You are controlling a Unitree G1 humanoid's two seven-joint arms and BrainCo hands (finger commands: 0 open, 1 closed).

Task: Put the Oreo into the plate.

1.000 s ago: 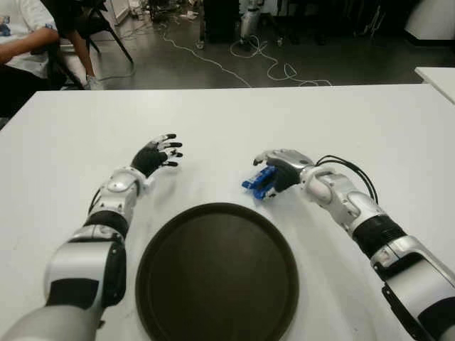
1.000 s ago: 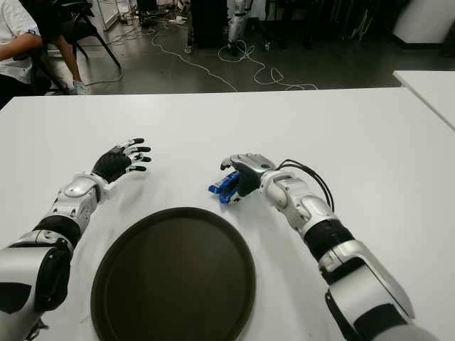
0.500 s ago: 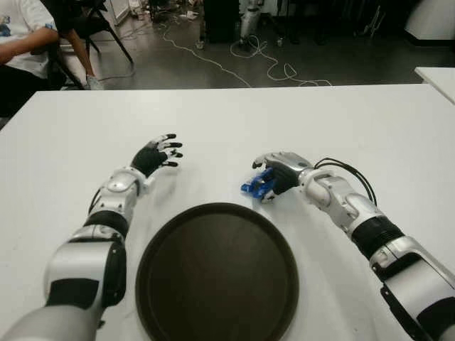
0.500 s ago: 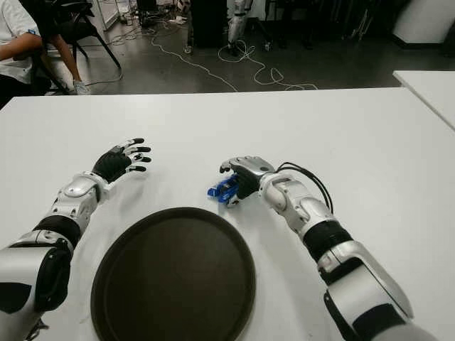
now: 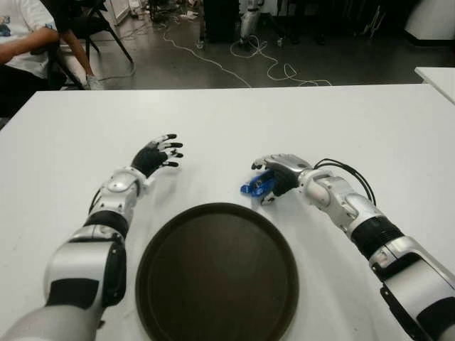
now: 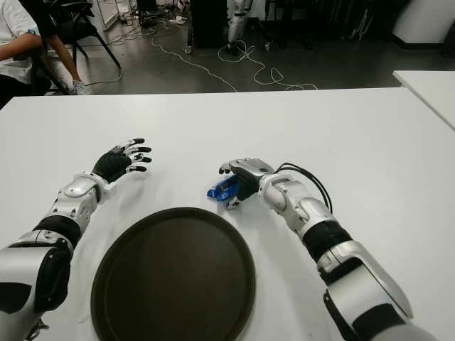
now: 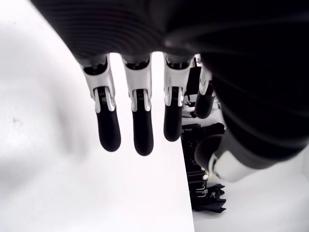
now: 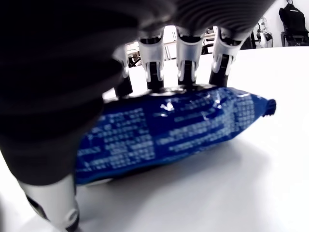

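1. Centrally, the white table [image 5: 298, 121] carries a dark round plate [image 5: 217, 273] near the robot's edge; the plate's near rim is cut off by the bottom of the left eye view. Bare tabletop lies open beyond both hands up to the far edge, and to the right of the right forearm.
2. Right hand [image 5: 279, 175]: positioned just beyond the plate's far right rim, fingers curled over the top of the blue Oreo packet [image 5: 257, 185], thumb on the near side, open and clear of it. The packet sits outside the plate, close to its rim but apart from it.
3. Orientation: in the right wrist view the Oreo packet [image 8: 169, 133] lies lengthwise across the fingers [image 8: 186, 55], its crimped end projecting past them. In the eye views that free end points toward the robot's left.
4. Whether the packet touches the table cannot be told, though a shadow lies close beneath it.
5. Left hand [image 5: 158, 155]: beyond and left of the plate, fingers spread and holding nothing; the wrist view shows its fingers [image 7: 137, 123] extended over white tabletop.
6. Far left corner: a seated person [image 5: 25, 42], largely cut off by the frame.
7. Cables [image 5: 263, 64] trail across the dark floor beyond the table.
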